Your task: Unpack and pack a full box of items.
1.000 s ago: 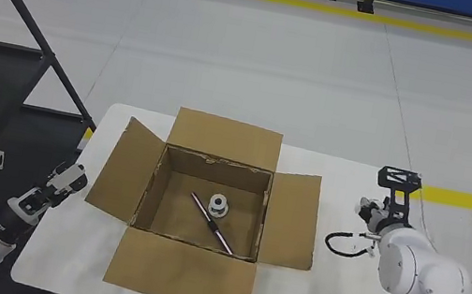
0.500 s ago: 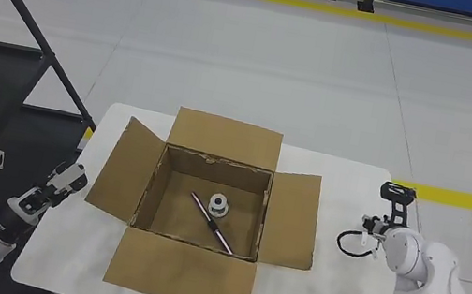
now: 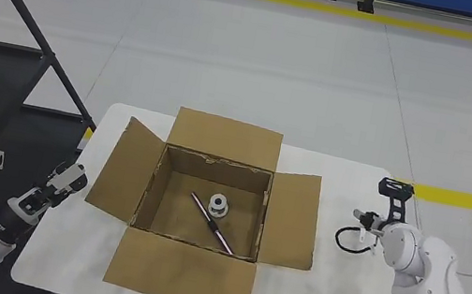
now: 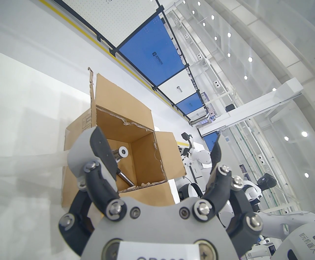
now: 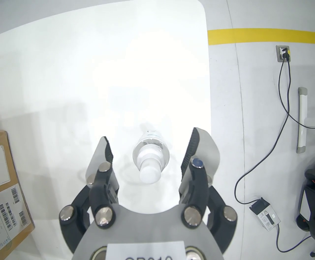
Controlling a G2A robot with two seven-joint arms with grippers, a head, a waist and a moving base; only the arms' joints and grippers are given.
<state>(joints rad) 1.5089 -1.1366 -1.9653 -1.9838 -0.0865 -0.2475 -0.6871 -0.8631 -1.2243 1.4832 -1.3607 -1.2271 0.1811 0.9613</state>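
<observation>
Looking down at a slant, the right tool point(image 5: 150, 136) hangs with its fingers spread to either side of a clear bottle point(image 5: 150, 157), with gaps on both sides; how far above it cannot be told. The bottle stands upright on the white table point(image 5: 98, 73) at 3 o'clock of the box point(image 3: 223, 138), white cap up, its base hidden beneath its shoulder. At 9 o'clock of the box the left tool point(image 4: 157, 140) is tilted upward, likewise spread. In the open cardboard box a metal rod point(image 3: 211, 223) lies slanted beside a small white roll point(image 3: 220, 204).
</observation>
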